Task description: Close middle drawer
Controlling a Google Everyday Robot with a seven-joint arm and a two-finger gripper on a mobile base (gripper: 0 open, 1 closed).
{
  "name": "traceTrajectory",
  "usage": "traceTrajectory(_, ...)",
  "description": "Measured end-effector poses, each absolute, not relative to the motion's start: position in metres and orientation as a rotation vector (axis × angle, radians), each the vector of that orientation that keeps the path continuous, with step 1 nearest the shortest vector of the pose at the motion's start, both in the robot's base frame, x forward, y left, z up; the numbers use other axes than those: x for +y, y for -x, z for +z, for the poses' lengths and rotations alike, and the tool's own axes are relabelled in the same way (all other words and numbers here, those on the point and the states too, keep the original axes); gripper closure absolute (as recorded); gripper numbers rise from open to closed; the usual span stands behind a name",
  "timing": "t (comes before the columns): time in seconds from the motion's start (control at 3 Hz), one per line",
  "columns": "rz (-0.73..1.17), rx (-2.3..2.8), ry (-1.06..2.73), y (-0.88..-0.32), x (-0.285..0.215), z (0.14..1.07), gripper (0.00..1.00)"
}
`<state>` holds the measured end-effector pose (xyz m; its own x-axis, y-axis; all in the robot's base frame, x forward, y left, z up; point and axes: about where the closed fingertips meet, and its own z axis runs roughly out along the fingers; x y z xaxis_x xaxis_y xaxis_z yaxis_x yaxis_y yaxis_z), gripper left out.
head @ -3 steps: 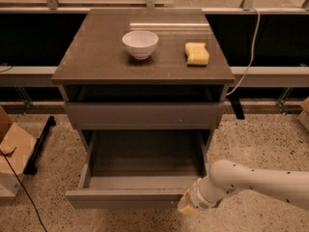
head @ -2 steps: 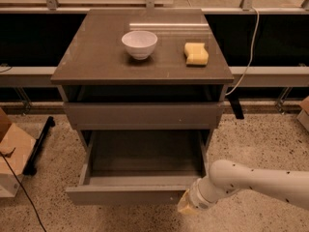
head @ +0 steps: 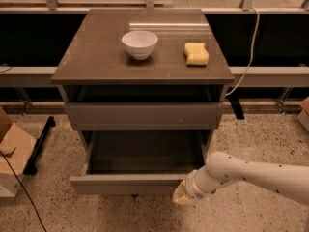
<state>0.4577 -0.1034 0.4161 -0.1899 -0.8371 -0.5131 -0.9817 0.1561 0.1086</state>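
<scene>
Right, the wide grey-brown middle drawer [head: 125,183] is pulled well out of the grey-brown cabinet [head: 96,62], with its lighter grey floor bare and its plain front hanging over the speckled floor [head: 256,139]. The uppermost drawer front [head: 140,115] sits above and further back. The lowest drawer is hidden underneath.

The white arm comes in from the right. Its yellowish gripper [head: 182,196] is down at the right end of the middle drawer's front, low on the lower edge and seemingly against it. I cannot tell whether the tool is spread or pressed together, as its tip merges with the drawer edge.

The danger, as I judge it, is the contact point. It is far off centre and low, so a straight push could twist the drawer on its slides, and it may bind before it seats. The tip could also skid off the corner or slip under the front, leaving the drawer hanging open. A hard shove could jolt the cabinet, and the round white bowl [head: 139,43] and yellow sponge [head: 196,53] on top might shift. The thin white cable [head: 248,57] hangs behind at the right, well away from the arm. The cardboard box [head: 12,158] at the left is also apart from the action.

There are no brands, labels or readable writing anywhere.
</scene>
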Motion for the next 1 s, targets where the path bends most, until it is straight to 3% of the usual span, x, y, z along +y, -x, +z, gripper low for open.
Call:
traceTrajectory(0.67, 0.606, 1.993, 1.756, -0.513, -0.090, 0.422, 1.00)
traceTrajectory(1.0, 0.606, 1.993, 1.756, -0.514, -0.090, 0.422, 1.00)
